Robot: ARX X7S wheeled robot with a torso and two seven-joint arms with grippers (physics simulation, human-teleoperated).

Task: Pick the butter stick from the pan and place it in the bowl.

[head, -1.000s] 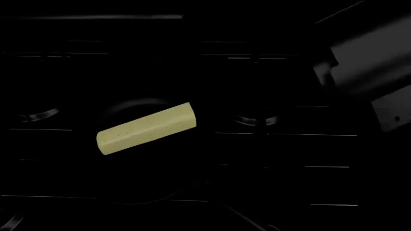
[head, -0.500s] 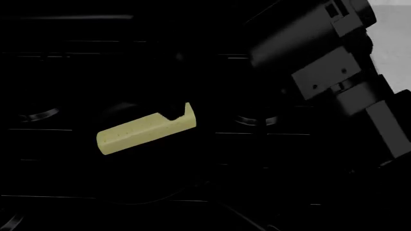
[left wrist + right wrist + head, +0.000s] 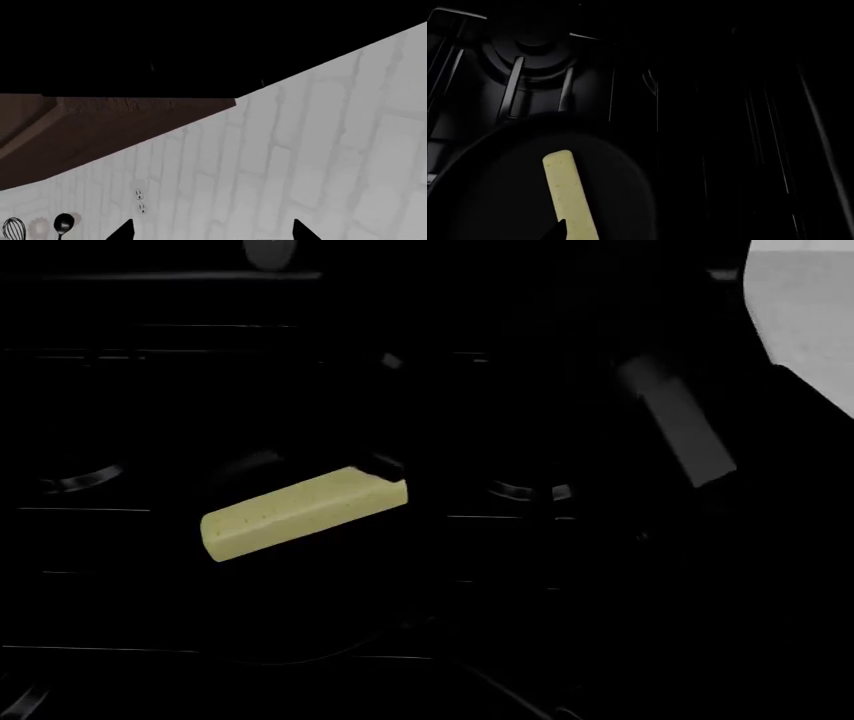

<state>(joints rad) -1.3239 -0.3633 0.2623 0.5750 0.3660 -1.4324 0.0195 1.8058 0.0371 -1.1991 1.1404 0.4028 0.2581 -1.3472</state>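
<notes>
Right gripper at butter stick end in pan, opening indiscernible; off-centre end grasp risks slip.

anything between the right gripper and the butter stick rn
Nothing visible: in the right wrist view the right gripper sits right at the butter stick in the pan; the gripper's dark tip overlaps the stick.
</notes>
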